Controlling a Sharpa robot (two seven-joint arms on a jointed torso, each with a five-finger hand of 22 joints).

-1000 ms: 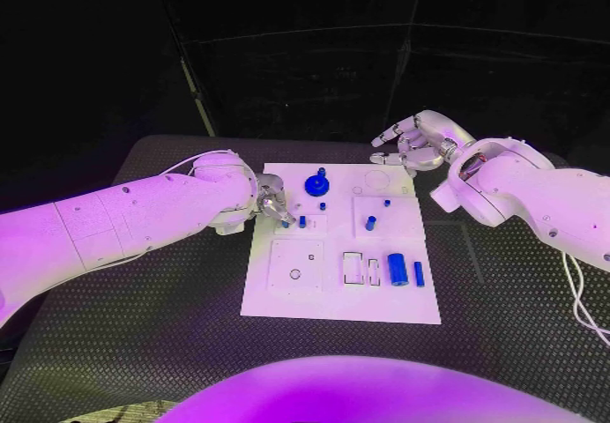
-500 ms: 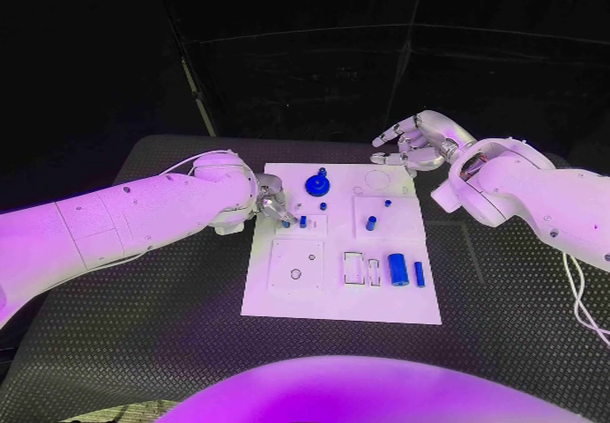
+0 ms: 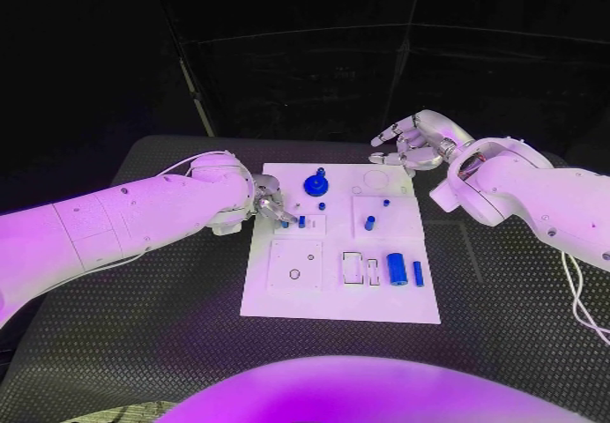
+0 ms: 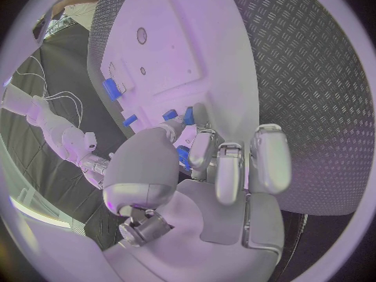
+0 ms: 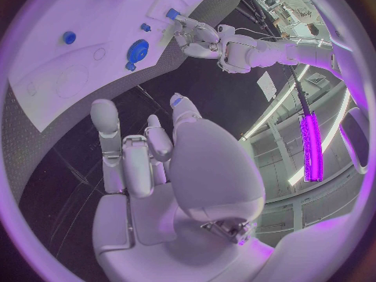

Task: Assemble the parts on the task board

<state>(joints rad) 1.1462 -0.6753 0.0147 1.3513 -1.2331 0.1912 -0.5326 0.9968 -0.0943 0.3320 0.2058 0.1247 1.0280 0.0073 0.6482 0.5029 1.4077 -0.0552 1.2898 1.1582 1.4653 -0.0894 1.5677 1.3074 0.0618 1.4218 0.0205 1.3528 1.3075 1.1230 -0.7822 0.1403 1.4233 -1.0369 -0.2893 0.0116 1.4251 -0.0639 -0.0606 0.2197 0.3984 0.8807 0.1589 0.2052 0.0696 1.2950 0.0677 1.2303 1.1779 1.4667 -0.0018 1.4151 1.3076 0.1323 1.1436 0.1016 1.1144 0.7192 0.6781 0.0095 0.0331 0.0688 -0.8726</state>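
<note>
The white task board [image 3: 343, 298] lies mid-table. At its left edge my left hand [image 3: 267, 201] pinches a small blue peg [image 3: 284, 223] between thumb and finger; the left wrist view shows that peg [image 4: 182, 155] amid the fingertips [image 4: 201, 145]. Another small peg [image 3: 301, 220] stands just beside it. My right hand [image 3: 409, 146] hovers over the board's far right corner, fingers apart and holding nothing. A round blue part [image 3: 316, 184] stands near the far edge. A blue cylinder [image 3: 396, 268] and a thin blue bar [image 3: 419, 272] lie at the near right.
More blue pegs [image 3: 370, 223] stand mid-board. The black ribbed table [image 3: 152, 308] spreads on both sides of the board. A cable [image 3: 578, 300] trails along the table's right edge.
Barely anything: the left hand's fingers have shifted slightly at the small peg, and the right hand has stayed over the far right corner.
</note>
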